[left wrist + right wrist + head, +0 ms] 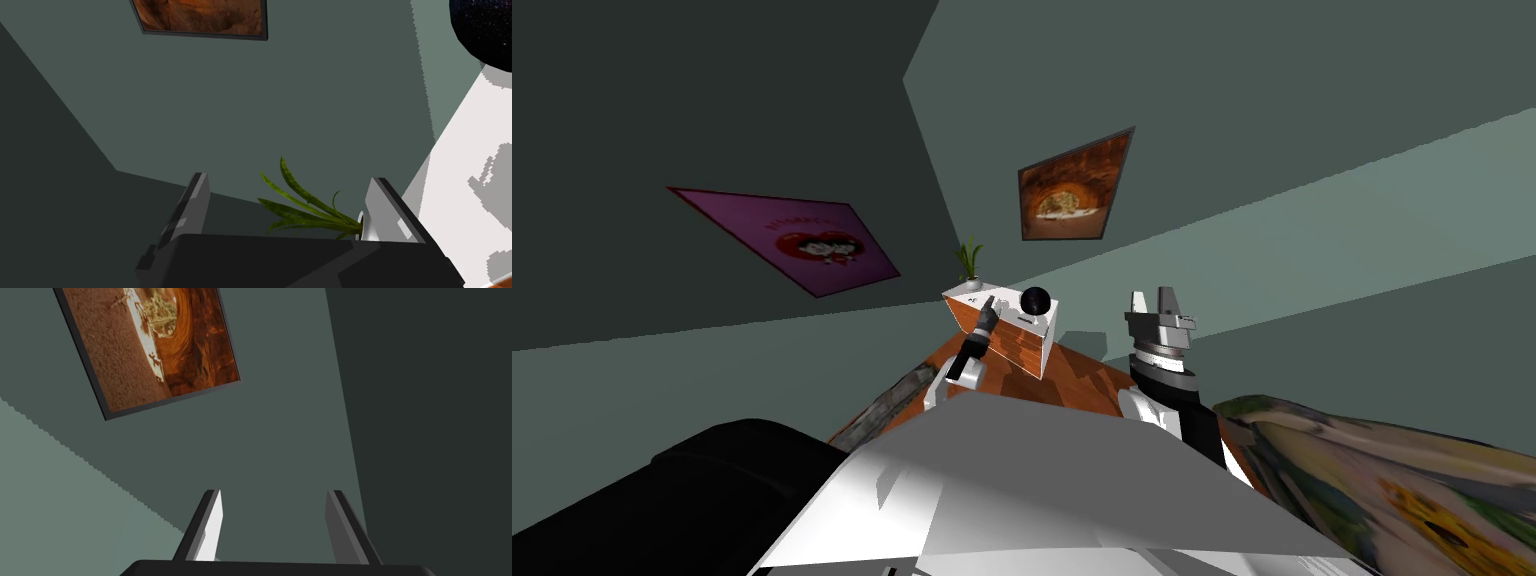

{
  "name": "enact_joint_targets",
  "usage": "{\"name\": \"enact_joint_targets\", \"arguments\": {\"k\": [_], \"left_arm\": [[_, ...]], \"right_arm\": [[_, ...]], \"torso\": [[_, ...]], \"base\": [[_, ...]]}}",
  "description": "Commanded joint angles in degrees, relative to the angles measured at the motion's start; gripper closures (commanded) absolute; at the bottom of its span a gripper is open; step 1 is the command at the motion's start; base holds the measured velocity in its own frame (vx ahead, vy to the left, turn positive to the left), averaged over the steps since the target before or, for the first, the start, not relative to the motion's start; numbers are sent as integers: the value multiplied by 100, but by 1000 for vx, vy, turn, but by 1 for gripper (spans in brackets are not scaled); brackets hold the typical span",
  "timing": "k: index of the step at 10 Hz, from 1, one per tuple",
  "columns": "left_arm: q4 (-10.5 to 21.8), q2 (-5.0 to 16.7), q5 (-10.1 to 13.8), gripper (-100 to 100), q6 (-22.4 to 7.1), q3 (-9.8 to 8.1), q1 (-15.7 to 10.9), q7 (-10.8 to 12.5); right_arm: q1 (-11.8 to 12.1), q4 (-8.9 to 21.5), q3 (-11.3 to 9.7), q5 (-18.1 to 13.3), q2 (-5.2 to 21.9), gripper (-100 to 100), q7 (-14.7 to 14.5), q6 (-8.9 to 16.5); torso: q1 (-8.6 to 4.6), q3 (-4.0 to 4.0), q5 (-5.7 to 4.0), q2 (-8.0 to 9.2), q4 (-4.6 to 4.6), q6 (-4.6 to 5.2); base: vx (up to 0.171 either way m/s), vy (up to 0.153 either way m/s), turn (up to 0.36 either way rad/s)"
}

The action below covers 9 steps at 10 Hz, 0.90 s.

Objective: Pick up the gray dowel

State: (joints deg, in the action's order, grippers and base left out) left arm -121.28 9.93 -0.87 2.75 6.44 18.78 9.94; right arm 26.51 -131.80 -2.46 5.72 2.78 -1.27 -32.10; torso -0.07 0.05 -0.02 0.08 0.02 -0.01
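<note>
Risk of toppling the potted plant [300, 210] looms as the left gripper [288, 179], fingers [192, 205] wide open and empty, hovers close to it above the white surface [465, 165].

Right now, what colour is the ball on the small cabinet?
Black with faint pale speckles; the ball shows best in the left wrist view.

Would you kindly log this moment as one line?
left tool open over cabinet top, near plant | right tool open, raised | nothing held
</note>
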Motion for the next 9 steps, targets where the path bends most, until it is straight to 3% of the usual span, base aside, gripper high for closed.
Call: {"name": "enact_joint_targets", "arguments": {"k": [1, 2, 5, 6, 9], "left_arm": [[274, 6, 76, -100, -286, 77, -259, -7], [274, 6, 76, -100, -393, 77, -259, -7], [706, 57, 237, -100, -955, 194, -668, 8], [713, 57, 237, -100, -1059, 194, -668, 8], [1163, 96, 393, -100, -1594, 300, -1095, 24]], "right_arm": [[0, 0, 0, 0, 0, 0, 0, 0], [0, 0, 0, 0, 0, 0, 0, 0], [0, 0, 0, 0, 0, 0, 0, 0], [0, 0, 0, 0, 0, 0, 0, 0], [0, 0, 0, 0, 0, 0, 0, 0]], "torso": [[0, 0, 0, 0, 0, 0], [-3, 0, 0, 0, 0, 2], [-1, -1, 0, -2, -1, 0], [-1, -1, 0, -2, -1, 2], [1, -2, 0, -3, -1, -1]], "base": [[-24, -26, -100], [-23, -23, -50], [-20, -24, -81], [-17, -16, -55], [-13, -19, -81]]}}
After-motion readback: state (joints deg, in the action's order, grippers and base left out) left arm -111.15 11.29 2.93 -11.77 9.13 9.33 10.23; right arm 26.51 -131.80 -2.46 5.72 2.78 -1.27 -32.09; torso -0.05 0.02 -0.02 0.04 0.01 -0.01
